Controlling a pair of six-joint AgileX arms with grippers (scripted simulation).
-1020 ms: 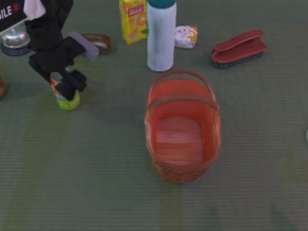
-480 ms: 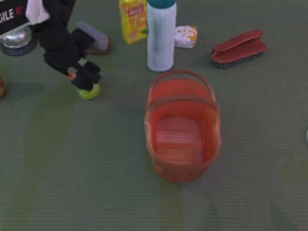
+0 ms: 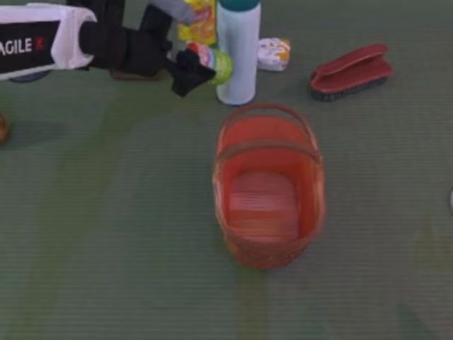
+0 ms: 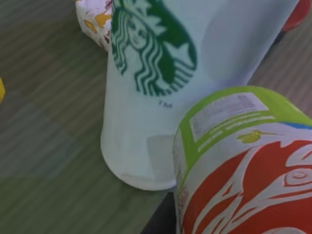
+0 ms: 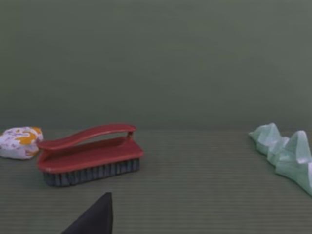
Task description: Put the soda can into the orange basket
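My left gripper (image 3: 192, 67) is shut on the soda can (image 3: 216, 63), holding it up in the air and tipped sideways. The can's lime-green end points at the white bottle (image 3: 237, 60) and sits very close to it; whether they touch I cannot tell. In the left wrist view the can (image 4: 243, 161) fills the near corner, with the bottle (image 4: 156, 83) right behind it. The orange basket (image 3: 320, 185) stands upright in the middle of the table, to the right of and nearer than the can, with nothing in it. My right arm is outside the top view.
A yellow juice carton (image 3: 203, 27) stands behind the left arm. A patterned white-and-orange packet (image 3: 273, 54) lies right of the bottle and a red brush (image 3: 352, 71) at the back right. The right wrist view shows the brush (image 5: 87, 156) and a crumpled pale-green thing (image 5: 287, 151).
My left gripper has lifted the can off the table at the left and carried it right and toward the back, up to the white bottle. The can has tipped over sideways.
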